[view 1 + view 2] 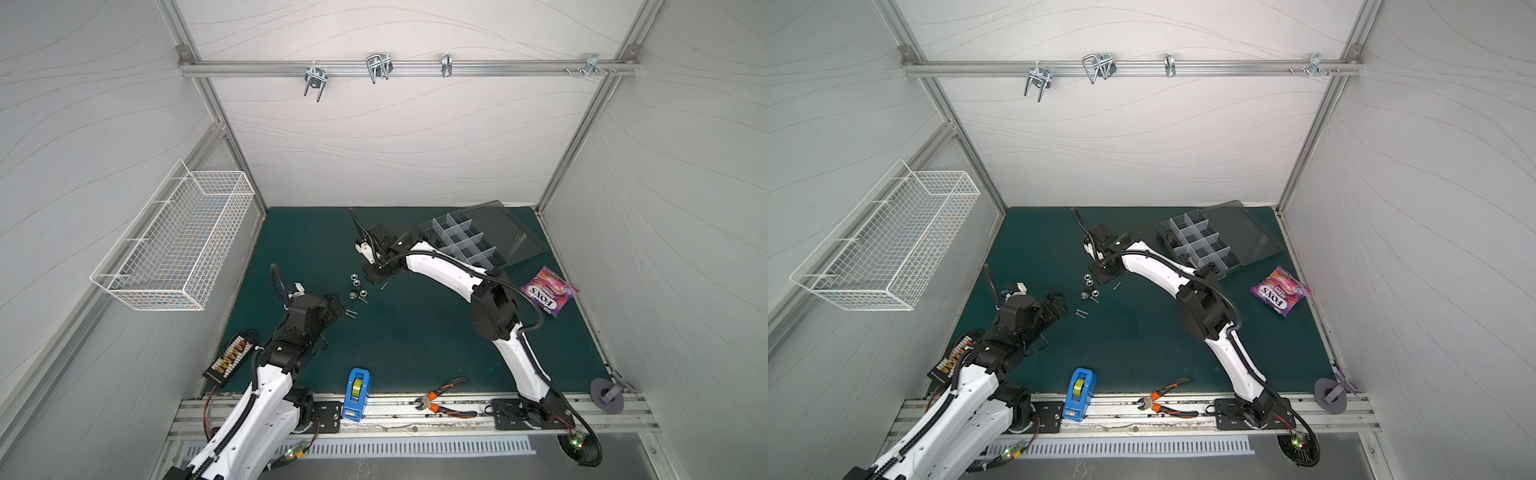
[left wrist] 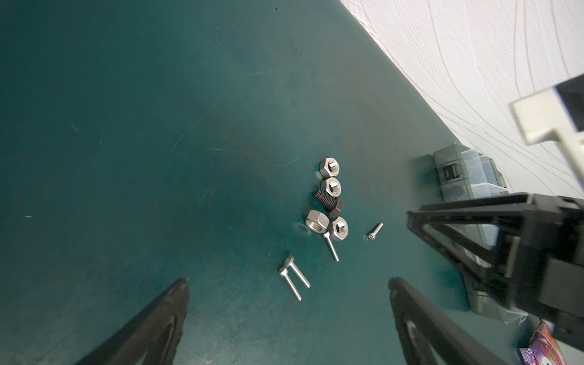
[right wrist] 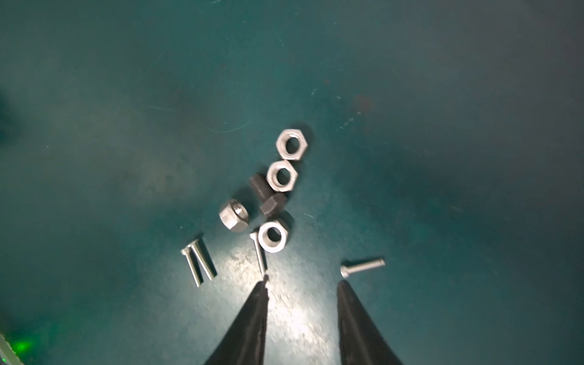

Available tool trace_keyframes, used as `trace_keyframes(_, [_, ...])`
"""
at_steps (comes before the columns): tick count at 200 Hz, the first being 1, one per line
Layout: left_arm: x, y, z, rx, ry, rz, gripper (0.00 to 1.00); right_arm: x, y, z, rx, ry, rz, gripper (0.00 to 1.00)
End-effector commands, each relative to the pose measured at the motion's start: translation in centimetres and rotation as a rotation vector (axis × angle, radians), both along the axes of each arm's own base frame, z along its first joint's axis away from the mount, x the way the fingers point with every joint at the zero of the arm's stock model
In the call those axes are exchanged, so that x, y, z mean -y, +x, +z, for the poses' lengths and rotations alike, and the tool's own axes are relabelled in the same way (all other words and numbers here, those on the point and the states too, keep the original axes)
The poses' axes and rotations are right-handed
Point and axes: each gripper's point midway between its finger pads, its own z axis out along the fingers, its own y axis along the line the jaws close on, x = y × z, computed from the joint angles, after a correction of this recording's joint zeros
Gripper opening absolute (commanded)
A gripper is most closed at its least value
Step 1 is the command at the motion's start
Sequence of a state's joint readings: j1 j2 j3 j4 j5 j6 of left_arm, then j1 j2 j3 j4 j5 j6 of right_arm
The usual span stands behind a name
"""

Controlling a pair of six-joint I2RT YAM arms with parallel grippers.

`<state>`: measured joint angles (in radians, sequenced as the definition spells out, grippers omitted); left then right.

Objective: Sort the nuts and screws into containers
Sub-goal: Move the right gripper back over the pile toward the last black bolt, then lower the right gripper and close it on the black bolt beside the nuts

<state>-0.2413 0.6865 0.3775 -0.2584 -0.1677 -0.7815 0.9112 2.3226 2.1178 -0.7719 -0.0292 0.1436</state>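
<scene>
Far left of the nuts [image 1: 357, 286], a white wire basket [image 1: 174, 241] of thin square mesh hung on the wall. Closer on that side, the left gripper [image 2: 287, 282] hovered with its tapered black jaws spread wide, holding nothing. Two thin silver screws [image 3: 199, 264] lay side by side just left of the nuts, their flat heads touching.

The nuts were four bright silver hexagons with threaded bores, three lying flat and one tilted. A matte black bolt [image 3: 267, 196] with coarse thread lay among them. A third thin screw [image 3: 259, 256] rested its head against the nearest nut. Just right of the nuts, apart from them, lay a short screw [image 3: 361, 267] with a round head.

The right gripper [image 3: 302, 281] hung over that spot, jaws partly apart and empty.

Well right of the nuts stood the containers [image 1: 465, 243], clear grey plastic cells with translucent dividers and a smoky lid folded open. Farther right lay a glossy purple candy bag [image 1: 549, 291].

All rested on a matte teal mat [image 3: 126, 126], scuffed with pale scratches. Behind the nuts rose white wall panels [image 1: 395, 145] with wavy lines, crossed by an aluminium rail [image 1: 498, 67] carrying metal hooks.
</scene>
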Motion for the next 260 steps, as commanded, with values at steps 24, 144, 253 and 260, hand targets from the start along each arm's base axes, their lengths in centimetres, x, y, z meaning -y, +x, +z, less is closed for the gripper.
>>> trace_keyframes(24, [0.0, 0.4, 1.5, 0.038, -0.01, 0.01, 1.0, -2.3, -0.6, -1.8, -0.039, 0.012, -0.012, 0.55])
trace_keyframes(144, [0.1, 0.3, 0.9, 0.024, -0.016, 0.008, 1.0, -3.7, 0.2, -5.2, -0.003, -0.052, -0.013, 0.6])
trace_keyframes(253, [0.0, 0.2, 0.9, 0.023, -0.016, 0.01, 1.0, -3.4, 0.0, -7.4, -0.022, -0.1, -0.005, 0.56])
trace_keyframes(260, [0.0, 0.2, 0.8, 0.021, -0.015, 0.009, 1.0, -3.3, 0.0, -7.5, -0.022, -0.107, -0.004, 0.55])
